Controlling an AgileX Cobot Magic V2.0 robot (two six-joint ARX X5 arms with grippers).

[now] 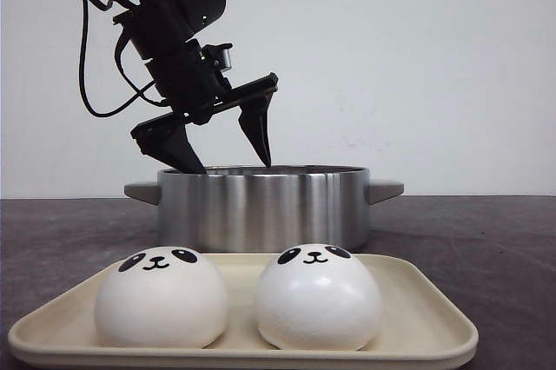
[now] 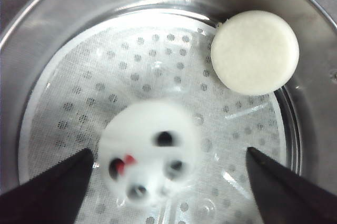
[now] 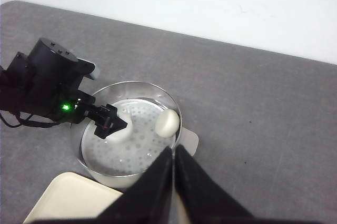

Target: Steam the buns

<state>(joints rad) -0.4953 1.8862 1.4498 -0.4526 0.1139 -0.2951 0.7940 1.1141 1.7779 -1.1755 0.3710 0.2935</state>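
Two white panda-faced buns [image 1: 161, 296] [image 1: 319, 296] sit side by side on the beige tray [image 1: 434, 335] in front. Behind it stands the steel pot [image 1: 261, 209]. My left gripper [image 1: 230, 164] is open just above the pot's rim. In the left wrist view a third bun [image 2: 150, 150], blurred, lies between the open fingers [image 2: 58, 187] on the perforated steamer insert [image 2: 158, 66], loose from them. A fourth bun [image 2: 255, 50] leans on the pot wall, flat base showing. My right gripper [image 3: 174, 150] is shut and empty, high above the pot's near side.
The pot has side handles [image 1: 387, 189] and stands on a dark grey table [image 3: 253, 108] with a white wall behind. In the right wrist view the tray's corner [image 3: 68, 197] lies next to the pot [image 3: 126, 83], and the left arm [image 3: 47, 77] reaches over it.
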